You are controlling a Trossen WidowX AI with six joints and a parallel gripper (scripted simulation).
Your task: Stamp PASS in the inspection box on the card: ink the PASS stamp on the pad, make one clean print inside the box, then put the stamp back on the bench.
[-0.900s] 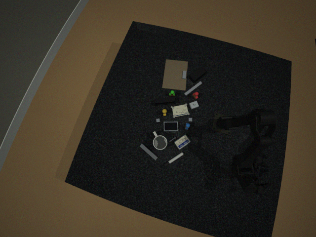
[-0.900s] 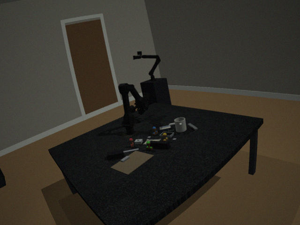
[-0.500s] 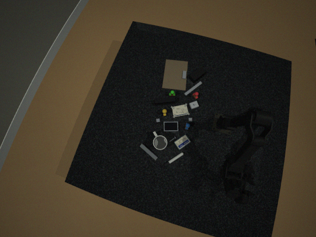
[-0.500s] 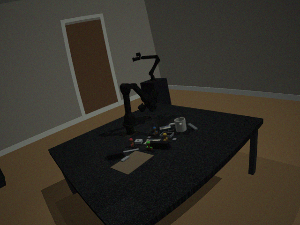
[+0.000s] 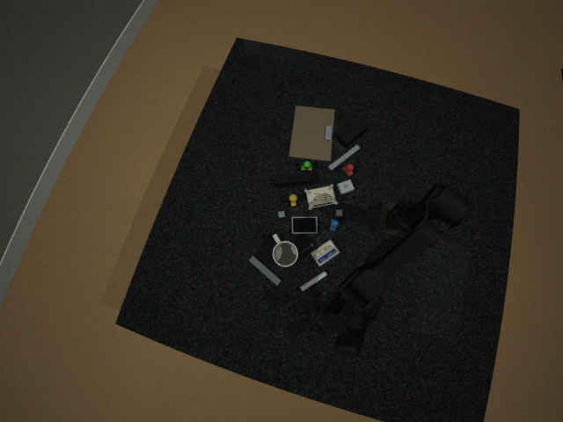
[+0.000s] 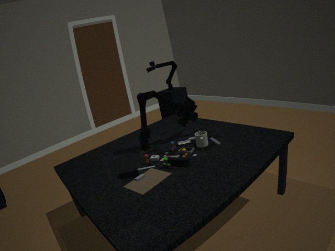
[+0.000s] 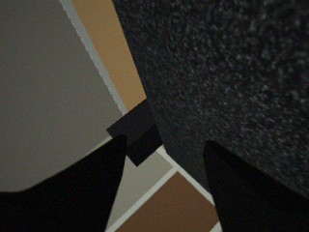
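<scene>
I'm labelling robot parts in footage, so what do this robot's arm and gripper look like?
The arm is matte black, with slim straight links and thicker, rounded joint housings. The gripper is black too; its two fingers taper to narrow, blunt tips in the wrist view. In this dim light, I can't make out cables or markings.

Looks like robot lab or test room: dark bench reaching right of gripper jaws in wrist view; brown door visible between them; beyond jaws in exterior view, second arm on dark pedestal.
</scene>
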